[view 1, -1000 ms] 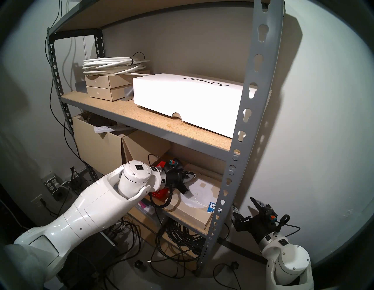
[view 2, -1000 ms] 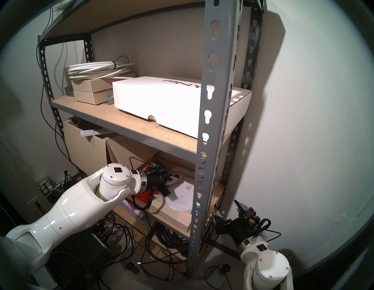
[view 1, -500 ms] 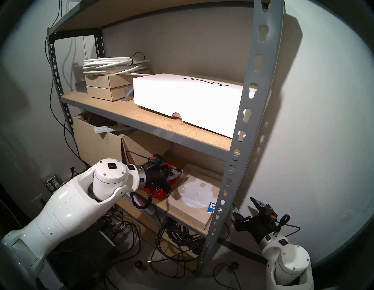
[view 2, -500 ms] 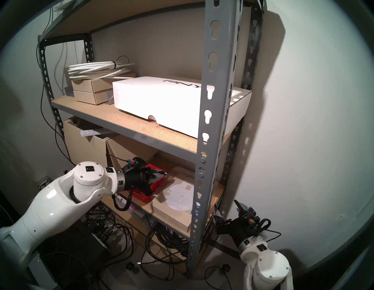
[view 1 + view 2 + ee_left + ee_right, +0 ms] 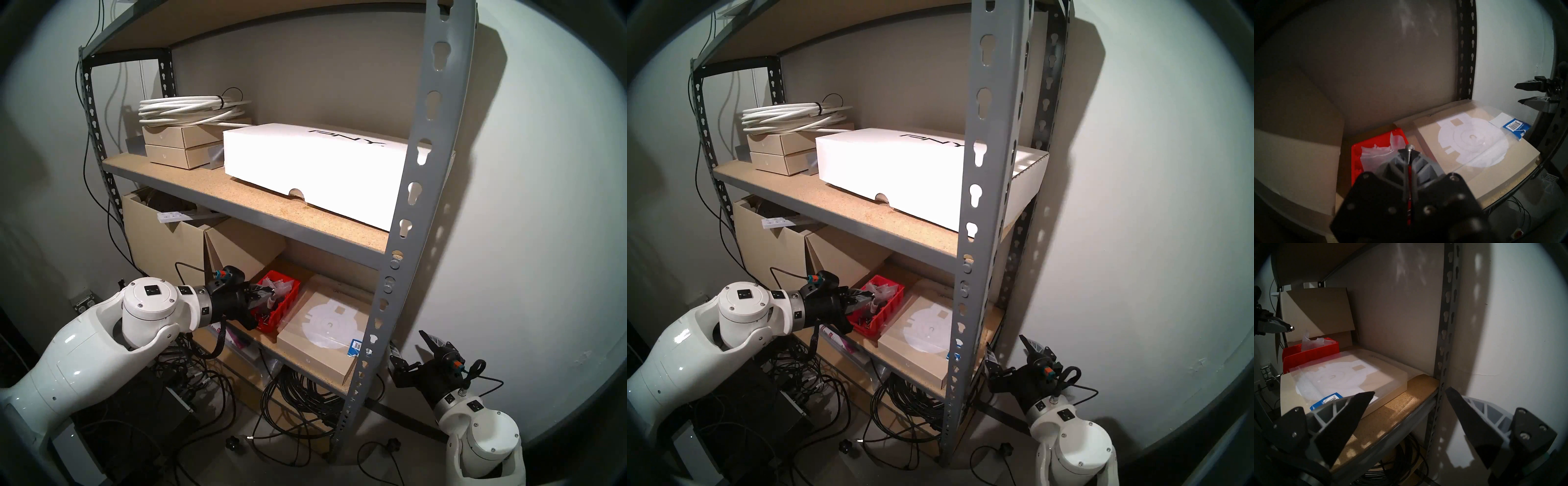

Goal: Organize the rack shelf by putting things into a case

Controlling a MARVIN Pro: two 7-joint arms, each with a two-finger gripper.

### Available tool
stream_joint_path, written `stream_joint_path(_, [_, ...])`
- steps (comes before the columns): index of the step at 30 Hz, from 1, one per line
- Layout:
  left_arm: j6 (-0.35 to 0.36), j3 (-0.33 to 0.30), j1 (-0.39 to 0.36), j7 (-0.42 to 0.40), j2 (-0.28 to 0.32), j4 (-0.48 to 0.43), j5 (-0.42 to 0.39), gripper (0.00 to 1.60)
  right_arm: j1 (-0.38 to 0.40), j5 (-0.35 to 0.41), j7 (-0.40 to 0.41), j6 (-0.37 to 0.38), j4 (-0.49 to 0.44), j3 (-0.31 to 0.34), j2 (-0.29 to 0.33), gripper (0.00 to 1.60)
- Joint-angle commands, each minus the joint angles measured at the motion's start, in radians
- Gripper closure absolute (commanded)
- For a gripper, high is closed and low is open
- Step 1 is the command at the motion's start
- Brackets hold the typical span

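Note:
The red case (image 5: 286, 302) sits on the lower board of the grey rack shelf (image 5: 403, 237), with clear bags inside it. My left gripper (image 5: 1409, 152) hovers over the case's near left part, shut on a small silver screw (image 5: 1409, 147). The screw's round head pokes out past the fingertips, as the right wrist view also shows (image 5: 1292, 328). My right gripper (image 5: 1410, 392) hangs open and holds nothing, outside the rack to the right of its front upright (image 5: 1444, 344), level with the lower board.
A flat tan box (image 5: 322, 332) under a clear plastic sheet lies right of the case, with a blue barcode tag (image 5: 1515, 126) on it. Tall cardboard boxes (image 5: 163, 247) stand to the left. The white PNY box (image 5: 305, 163) takes up the right part of the upper shelf. Cables cover the floor.
My left arm drew back to the left, from over the flat tan box to above the red case, staying shut. The case is now uncovered. The right arm stayed still.

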Motion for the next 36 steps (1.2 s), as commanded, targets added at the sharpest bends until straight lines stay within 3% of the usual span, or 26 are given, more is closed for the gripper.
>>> stream_joint_path(1, [-0.014, 0.014, -0.009, 0.004, -0.010, 0.040, 0.021, 1.60, 0.005, 0.001, -0.002, -0.009, -0.021, -0.001, 0.001, 0.00])
stream_joint_path(21, [-0.009, 0.076, -0.083, -0.007, -0.073, 0.156, 0.069, 1.60, 0.005, 0.001, -0.002, -0.009, -0.021, -0.001, 0.001, 0.00])
stream_joint_path(22, [-0.009, 0.076, -0.084, -0.007, -0.075, 0.158, 0.069, 1.49, 0.005, 0.001, -0.002, -0.009, -0.021, -0.001, 0.001, 0.00])
stream_joint_path(23, [-0.008, 0.076, -0.085, -0.008, -0.076, 0.160, 0.070, 1.10, 0.005, 0.001, -0.002, -0.009, -0.021, -0.001, 0.001, 0.00])
stream_joint_path(25, [-0.007, 0.075, -0.085, -0.007, -0.075, 0.161, 0.071, 1.08, 0.005, 0.001, -0.002, -0.009, -0.021, -0.001, 0.001, 0.00])
stream_joint_path(28, [-0.010, 0.070, -0.082, -0.010, -0.072, 0.163, 0.072, 0.87, 0.005, 0.000, -0.002, -0.009, -0.021, -0.001, 0.001, 0.00])
stream_joint_path(36, [-0.011, 0.054, -0.057, -0.010, -0.052, 0.140, 0.060, 0.90, 0.005, 0.000, -0.002, -0.009, -0.021, -0.001, 0.001, 0.00])
